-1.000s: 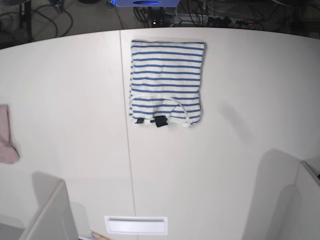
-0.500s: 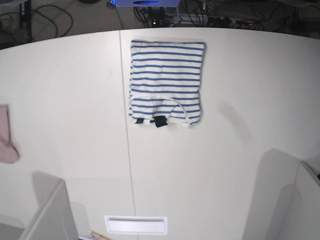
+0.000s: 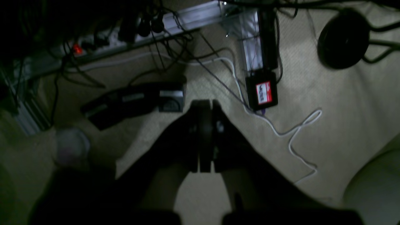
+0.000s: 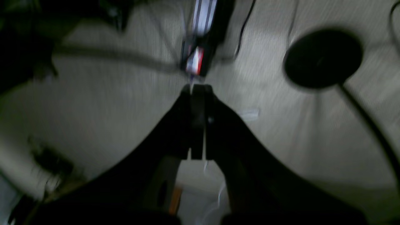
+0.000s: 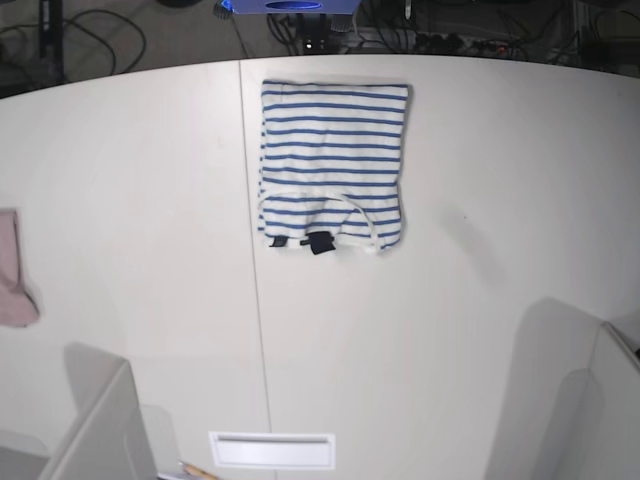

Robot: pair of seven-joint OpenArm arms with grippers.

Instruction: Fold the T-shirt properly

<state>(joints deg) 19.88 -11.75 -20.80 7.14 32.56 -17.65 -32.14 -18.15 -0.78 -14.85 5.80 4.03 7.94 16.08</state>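
Nothing on the table has shifted since a second ago: your T-shirt lies in the same spot with the same folds, and only the faint shadow to its right has thinned a little.

You have the white table [image 5: 450,330] filling the base view, with a thin seam running down it just left of the shirt. The T-shirt [image 5: 333,160] sits flat near the far edge of the table, folded into a compact rectangle, its blue stripes running across. At the shirt's near edge you can see a curved white hem and two small dark label tags [image 5: 319,241] side by side. Well to the left of the shirt, at the table's left edge, lies a small pinkish cloth [image 5: 12,285]. Toward you from the shirt, near the table's front edge, there is a shallow white rectangular slot [image 5: 271,450].

Neither arm is over the shirt. Your left pincer [image 3: 204,104] is closed, its dark fingers pressed together and empty, hanging over carpeted floor with cables and a black box bearing a red label [image 3: 262,92]. Your right pincer [image 4: 197,89] is likewise closed on nothing; that view is blurred, showing floor and a round black base [image 4: 323,57].
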